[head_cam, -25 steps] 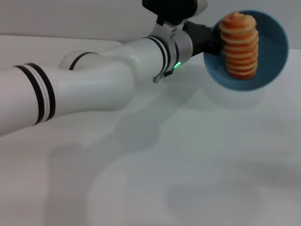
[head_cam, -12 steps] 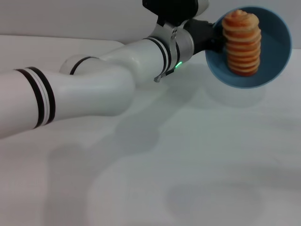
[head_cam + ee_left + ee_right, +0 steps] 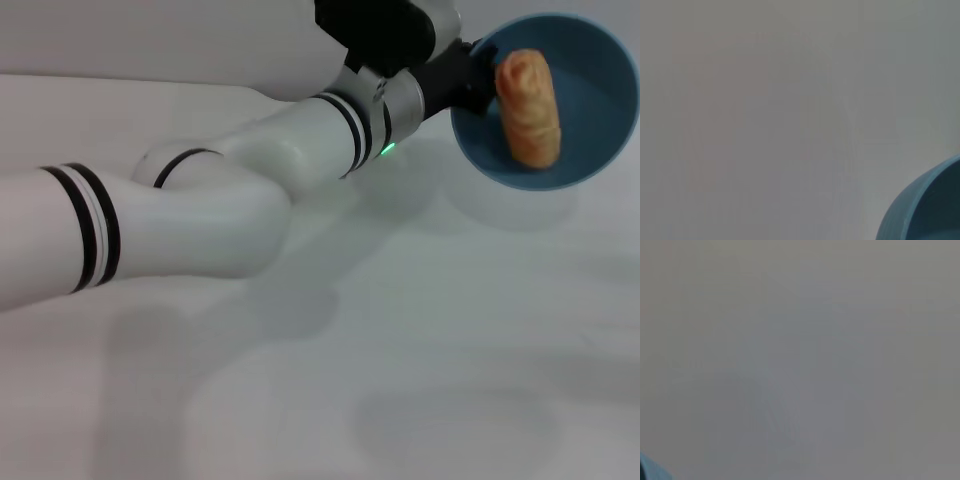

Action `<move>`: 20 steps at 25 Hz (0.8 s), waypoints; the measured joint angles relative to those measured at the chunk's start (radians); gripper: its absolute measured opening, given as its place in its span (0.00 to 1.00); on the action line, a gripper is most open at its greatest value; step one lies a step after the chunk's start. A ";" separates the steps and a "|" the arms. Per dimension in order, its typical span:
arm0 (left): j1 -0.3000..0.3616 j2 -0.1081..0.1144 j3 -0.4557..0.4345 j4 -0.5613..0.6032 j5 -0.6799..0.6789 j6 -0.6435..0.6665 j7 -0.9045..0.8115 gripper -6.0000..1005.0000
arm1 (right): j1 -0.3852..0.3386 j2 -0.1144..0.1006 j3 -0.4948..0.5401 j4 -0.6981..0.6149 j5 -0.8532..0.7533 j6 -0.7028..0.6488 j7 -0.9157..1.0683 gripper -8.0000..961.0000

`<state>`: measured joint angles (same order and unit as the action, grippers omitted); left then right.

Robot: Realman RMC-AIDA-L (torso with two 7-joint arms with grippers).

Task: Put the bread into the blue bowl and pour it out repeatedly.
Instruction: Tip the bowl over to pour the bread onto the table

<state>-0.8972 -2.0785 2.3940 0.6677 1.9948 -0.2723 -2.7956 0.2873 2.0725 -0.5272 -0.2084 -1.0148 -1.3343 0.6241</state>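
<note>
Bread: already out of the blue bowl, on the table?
No. In the head view the bread lies inside the tilted blue bowl, held up by the left gripper.

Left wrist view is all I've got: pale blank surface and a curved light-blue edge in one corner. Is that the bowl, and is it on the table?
Observer: Yes, that is the round, glossy light-blue bowl. In the head view it is held off the white table, tipped on its side with its opening facing the camera.
Operator: Which arm has it?
Observer: The left gripper meets the bowl's rim at the side nearest the arm; its black fingers are visible.
Operator: Bread in or out?
Observer: In. The elongated orange-red bread loaf lies against the inner wall, nothing spilled on the table.
Operator: Right arm?
Observer: Not in the head view; its wrist camera shows only blank surface and a blue sliver.
</note>
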 joint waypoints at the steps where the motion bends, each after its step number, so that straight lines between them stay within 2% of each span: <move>1: 0.001 0.000 0.004 0.000 0.000 -0.007 0.000 0.01 | 0.000 0.000 0.003 0.000 0.000 0.002 0.000 0.49; 7: 0.003 0.000 0.016 -0.002 0.001 -0.024 0.001 0.01 | 0.002 0.002 0.014 0.014 0.030 0.010 -0.012 0.49; 13: 0.011 0.000 0.056 -0.001 0.002 -0.082 0.004 0.01 | 0.019 0.004 0.025 0.078 0.088 -0.001 -0.155 0.49; 20: 0.018 0.000 0.106 0.000 0.007 -0.159 0.007 0.01 | 0.039 0.005 0.038 0.093 0.090 -0.004 -0.190 0.49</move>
<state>-0.8790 -2.0785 2.5000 0.6677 2.0020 -0.4309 -2.7888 0.3259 2.0770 -0.4888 -0.1150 -0.9250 -1.3385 0.4338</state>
